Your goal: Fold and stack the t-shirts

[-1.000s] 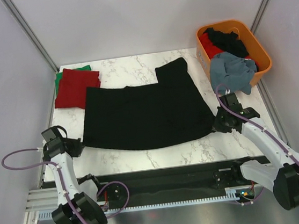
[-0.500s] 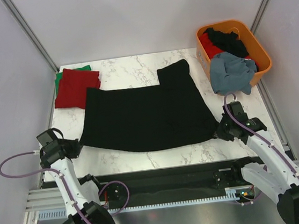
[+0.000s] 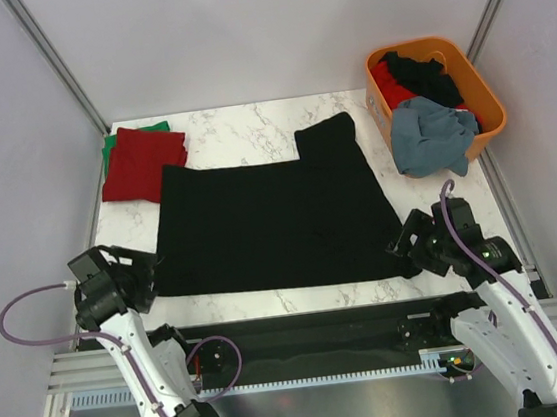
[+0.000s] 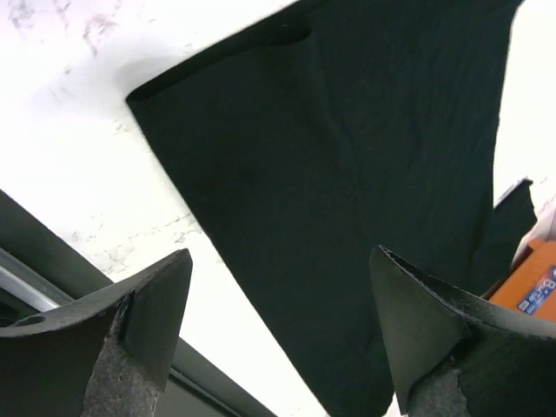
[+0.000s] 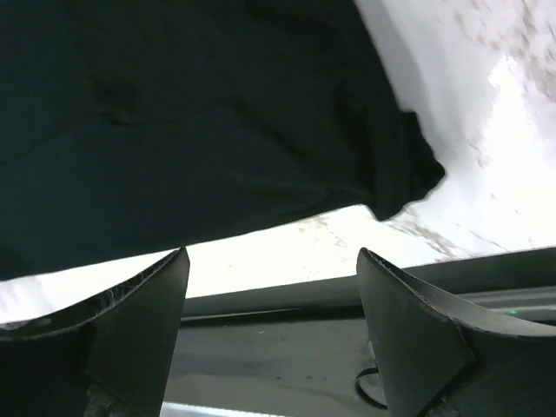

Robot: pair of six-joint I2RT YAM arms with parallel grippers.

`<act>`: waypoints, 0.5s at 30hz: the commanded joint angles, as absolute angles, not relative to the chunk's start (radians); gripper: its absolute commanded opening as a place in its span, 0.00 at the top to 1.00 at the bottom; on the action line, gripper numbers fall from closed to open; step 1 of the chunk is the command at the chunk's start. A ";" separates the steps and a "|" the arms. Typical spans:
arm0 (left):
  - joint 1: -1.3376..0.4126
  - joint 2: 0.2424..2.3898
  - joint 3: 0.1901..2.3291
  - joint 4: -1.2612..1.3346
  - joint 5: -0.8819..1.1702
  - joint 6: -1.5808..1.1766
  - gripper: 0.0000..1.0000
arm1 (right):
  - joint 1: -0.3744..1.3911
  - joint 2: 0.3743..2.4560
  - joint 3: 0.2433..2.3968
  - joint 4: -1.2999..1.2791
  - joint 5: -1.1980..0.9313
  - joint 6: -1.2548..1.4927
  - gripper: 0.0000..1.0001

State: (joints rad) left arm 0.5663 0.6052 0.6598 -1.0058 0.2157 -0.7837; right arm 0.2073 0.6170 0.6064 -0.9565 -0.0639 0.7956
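Observation:
A black t-shirt (image 3: 270,220) lies spread flat on the middle of the marble table, its near hem straight along the front edge. My left gripper (image 3: 143,277) is open just off the shirt's near left corner. My right gripper (image 3: 406,250) is open beside the near right corner. In the left wrist view the black shirt (image 4: 347,174) lies beyond the open left gripper (image 4: 282,295), with nothing between the fingers. In the right wrist view the shirt's (image 5: 217,113) corner sits above the open right gripper (image 5: 271,295). A folded dark red shirt (image 3: 140,164) rests on a green one (image 3: 108,152) at the back left.
An orange basket (image 3: 491,104) stands at the back right. It holds a black shirt (image 3: 426,71) and a red one (image 3: 390,85), and a grey-blue shirt (image 3: 434,137) hangs over its front rim. Grey walls close in both sides. A dark rail runs below the table's near edge.
Both grippers drew back toward the near edge, pulling the shirt's near corners and straightening its hem. Both then opened and let go of the cloth.

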 commanded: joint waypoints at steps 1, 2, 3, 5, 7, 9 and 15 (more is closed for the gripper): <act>0.554 0.646 0.776 -1.000 0.281 -0.687 0.10 | 0.206 0.667 0.759 -0.914 -0.110 0.746 0.15; 0.548 0.672 0.797 -0.974 0.288 -0.657 0.09 | 0.207 0.704 0.832 -0.902 -0.106 0.711 0.15; 0.526 0.698 0.830 -0.930 0.294 -0.625 0.10 | 0.206 0.794 0.872 -0.878 -0.097 0.663 0.15; 0.488 0.730 0.854 -0.892 0.275 -0.591 0.10 | 0.206 0.906 1.010 -0.850 -0.098 0.641 0.15; 0.443 0.759 0.856 -0.859 0.241 -0.560 0.11 | 0.207 1.090 1.115 -0.819 -0.080 0.577 0.15; 0.407 0.788 0.832 -0.803 0.195 -0.520 0.12 | 0.209 1.283 1.276 -0.789 -0.051 0.533 0.15; 0.374 0.818 0.773 -0.697 0.281 -0.509 0.19 | 0.213 1.810 1.763 -0.758 0.026 0.437 0.18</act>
